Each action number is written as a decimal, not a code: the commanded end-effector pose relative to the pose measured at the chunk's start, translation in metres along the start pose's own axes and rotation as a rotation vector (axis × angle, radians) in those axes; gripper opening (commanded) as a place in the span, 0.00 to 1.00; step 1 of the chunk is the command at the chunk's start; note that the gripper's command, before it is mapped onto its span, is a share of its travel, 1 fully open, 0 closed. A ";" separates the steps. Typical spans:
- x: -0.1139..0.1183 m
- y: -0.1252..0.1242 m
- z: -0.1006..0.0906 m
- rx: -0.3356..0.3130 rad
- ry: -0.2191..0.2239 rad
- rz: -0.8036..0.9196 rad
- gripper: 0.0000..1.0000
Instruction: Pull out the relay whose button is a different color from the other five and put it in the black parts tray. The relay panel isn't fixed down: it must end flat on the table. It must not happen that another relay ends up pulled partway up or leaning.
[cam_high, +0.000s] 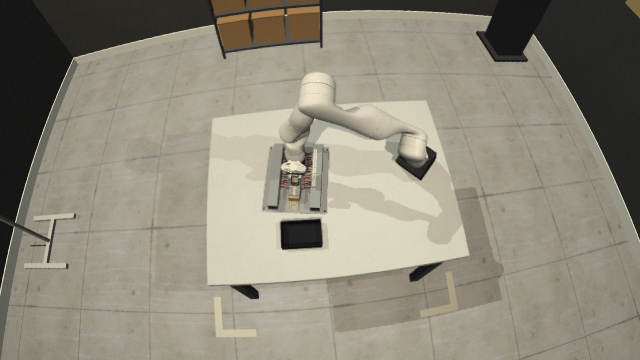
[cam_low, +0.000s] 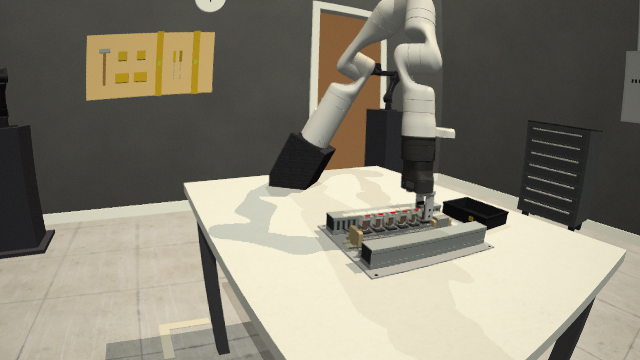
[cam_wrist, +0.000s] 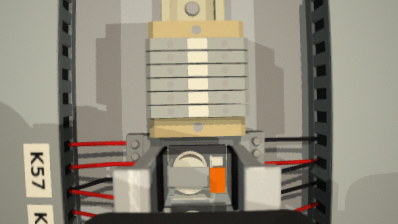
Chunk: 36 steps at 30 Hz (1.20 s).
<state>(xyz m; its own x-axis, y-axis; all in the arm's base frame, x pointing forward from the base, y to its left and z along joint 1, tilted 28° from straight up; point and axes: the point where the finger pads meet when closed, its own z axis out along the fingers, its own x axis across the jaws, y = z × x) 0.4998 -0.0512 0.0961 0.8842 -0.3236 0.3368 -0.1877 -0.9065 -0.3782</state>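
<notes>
The grey relay panel (cam_high: 300, 209) (cam_low: 385, 269) lies flat on the white table (cam_high: 375, 225) (cam_low: 300, 280). A row of relays with red buttons (cam_low: 390, 219) stands along its middle. My gripper (cam_high: 294, 172) (cam_low: 425, 207) (cam_wrist: 197, 168) points straight down at the row's end nearest the tray. It is shut on the clear relay (cam_wrist: 192, 172) with the orange button (cam_wrist: 217, 180). That relay's base is hidden, so I cannot tell whether it sits in its socket or is raised. The black parts tray (cam_high: 301, 234) (cam_low: 475, 210) stands empty just beyond that end of the panel.
A grey terminal block (cam_wrist: 196, 77) with tan end stops sits on the rail between the held relay and the tray. Slotted wire ducts (cam_wrist: 66, 75) (cam_wrist: 320, 75) (cam_low: 425, 245) run along both long sides of the panel. The arm's black base (cam_high: 417, 164) (cam_low: 300, 162) stands at the table's far side.
</notes>
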 end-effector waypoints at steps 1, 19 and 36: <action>0.001 0.000 -0.001 0.000 0.013 0.000 0.00; 0.000 0.000 -0.001 0.000 0.042 0.000 0.00; 0.000 0.000 -0.001 0.000 0.024 0.000 0.00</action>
<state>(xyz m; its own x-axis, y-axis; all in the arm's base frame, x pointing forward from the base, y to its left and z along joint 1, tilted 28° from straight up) 0.4987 -0.0509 0.0960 0.8695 -0.3325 0.3654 -0.1873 -0.9062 -0.3790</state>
